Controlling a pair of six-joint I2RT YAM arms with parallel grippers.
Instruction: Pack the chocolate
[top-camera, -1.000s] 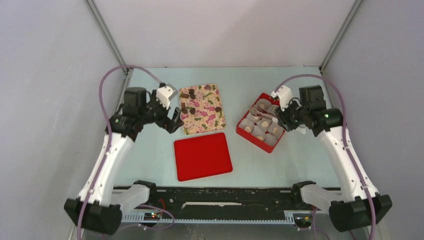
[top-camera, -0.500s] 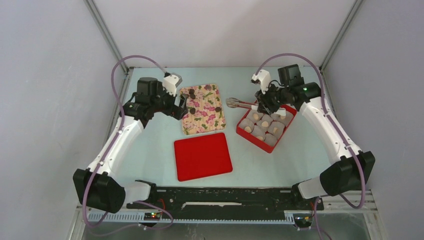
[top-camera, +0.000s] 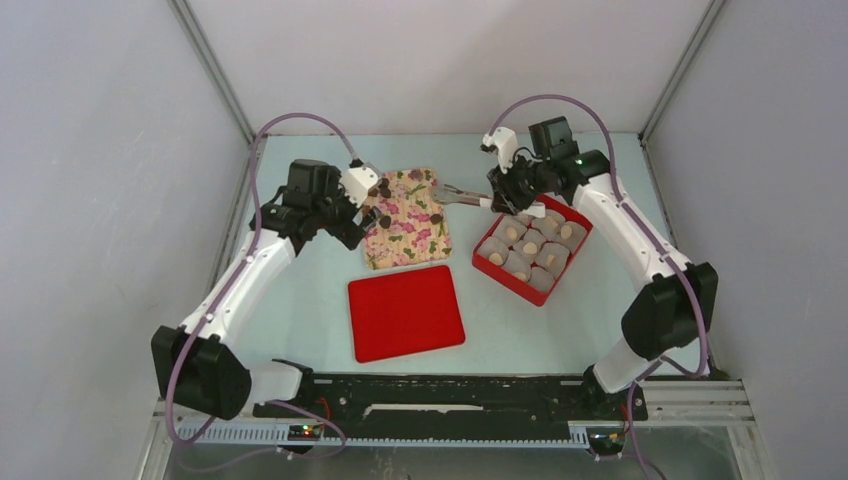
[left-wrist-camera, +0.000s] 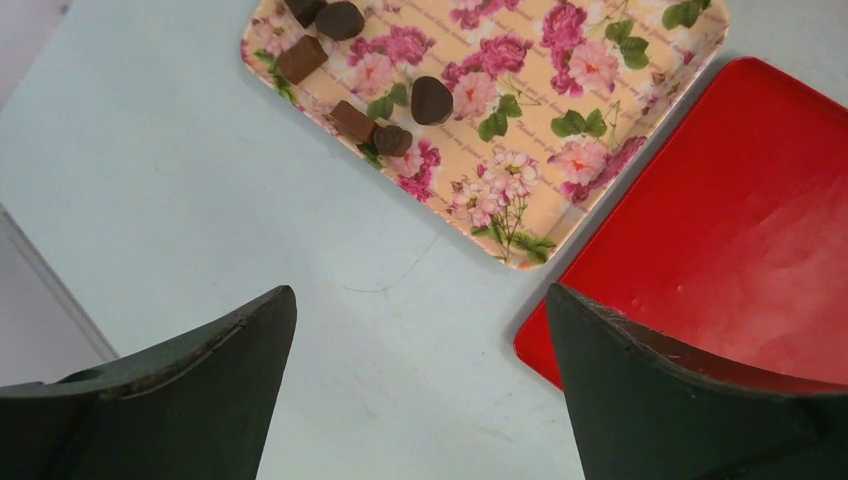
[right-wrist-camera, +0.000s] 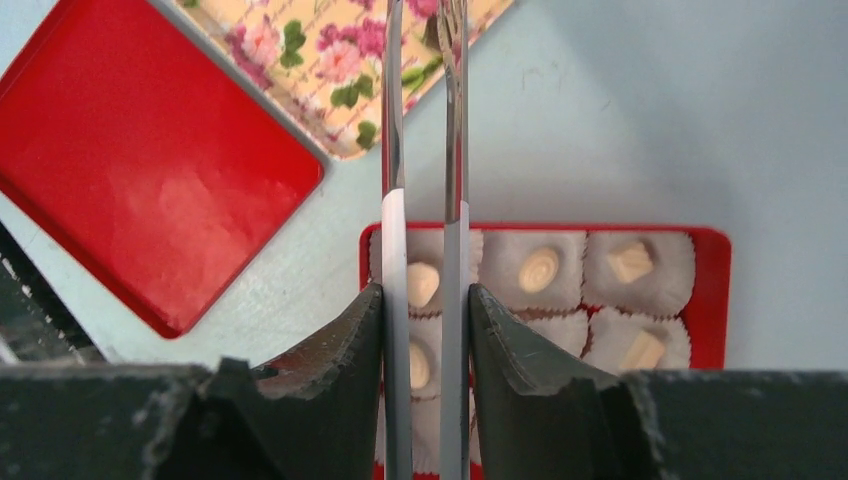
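Now my left claw (left-wrist-camera: 420, 300) is spread wide and holds nothing; it hangs over the bare table (left-wrist-camera: 150, 200), just beside the near corner of the flowered tray (left-wrist-camera: 600, 90). Several dark pieces of chocolate (left-wrist-camera: 432, 100) lie on this tray, most of them gathered at the end nearest my left arm; some are heart-shaped and some are blocks. A flat red lid (left-wrist-camera: 740, 220) lies on the table just beside the tray.

My right claw (right-wrist-camera: 425, 292) is pinching a pair of metal tongs (right-wrist-camera: 394, 150); its two fingers press the thin arms of the tongs toward each other, but a narrow gap is between the arms. The tongs point away from the red box (right-wrist-camera: 715, 290) and reach over the edge of the tray; whether their tips hold something I cannot tell. Inside the box, pale pieces of chocolate (right-wrist-camera: 539, 268) sit one by one in white paper cups (right-wrist-camera: 675, 270).
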